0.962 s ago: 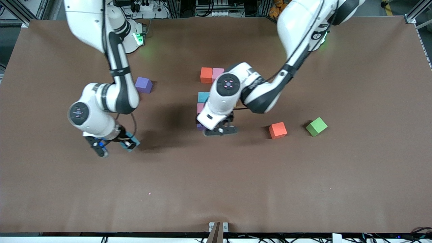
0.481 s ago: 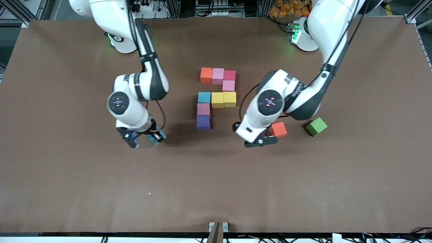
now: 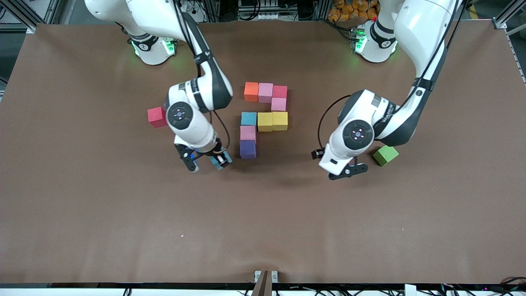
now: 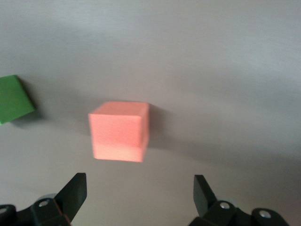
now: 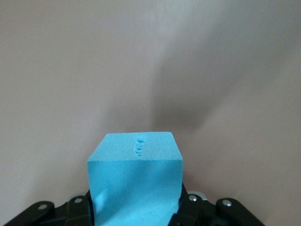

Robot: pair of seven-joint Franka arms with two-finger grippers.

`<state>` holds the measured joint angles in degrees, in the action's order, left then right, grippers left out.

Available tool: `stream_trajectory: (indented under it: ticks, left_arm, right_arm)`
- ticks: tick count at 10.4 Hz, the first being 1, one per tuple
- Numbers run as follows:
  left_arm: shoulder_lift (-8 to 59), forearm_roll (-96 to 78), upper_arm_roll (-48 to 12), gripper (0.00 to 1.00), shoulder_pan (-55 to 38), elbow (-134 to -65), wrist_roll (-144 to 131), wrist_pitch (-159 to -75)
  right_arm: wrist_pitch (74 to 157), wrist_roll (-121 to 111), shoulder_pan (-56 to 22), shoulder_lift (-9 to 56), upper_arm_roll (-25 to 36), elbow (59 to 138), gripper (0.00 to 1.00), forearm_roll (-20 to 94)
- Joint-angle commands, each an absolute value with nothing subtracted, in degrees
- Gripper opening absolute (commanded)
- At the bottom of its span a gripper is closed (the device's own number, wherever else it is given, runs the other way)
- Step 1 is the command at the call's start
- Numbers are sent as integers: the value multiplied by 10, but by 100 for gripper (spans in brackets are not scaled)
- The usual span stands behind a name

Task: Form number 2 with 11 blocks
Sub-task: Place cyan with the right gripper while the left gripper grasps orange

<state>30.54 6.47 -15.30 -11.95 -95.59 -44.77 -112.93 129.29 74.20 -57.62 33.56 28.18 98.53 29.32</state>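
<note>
Right pincer (image 3: 204, 163) grips blue cube (image 5: 135, 181).

Even overhead light falls on the matte brown tabletop (image 3: 82, 213); soft arm shadows pool near its middle; both wrist views look washed-out, the left slightly blurred
</note>
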Motion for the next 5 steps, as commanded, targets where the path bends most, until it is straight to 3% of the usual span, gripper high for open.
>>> stream_trajectory:
  ticks: [1, 5]
  left_arm:
    - [278, 68, -131, 100, -118, -991, -448, -1143]
    - [286, 67, -118, 100, -108, -1051, -462, -1256]
  right_arm:
    - [1250, 835, -578, 377, 267, 904, 49, 292]
    - [1240, 935, -610, 398, 249, 864, 48, 291]
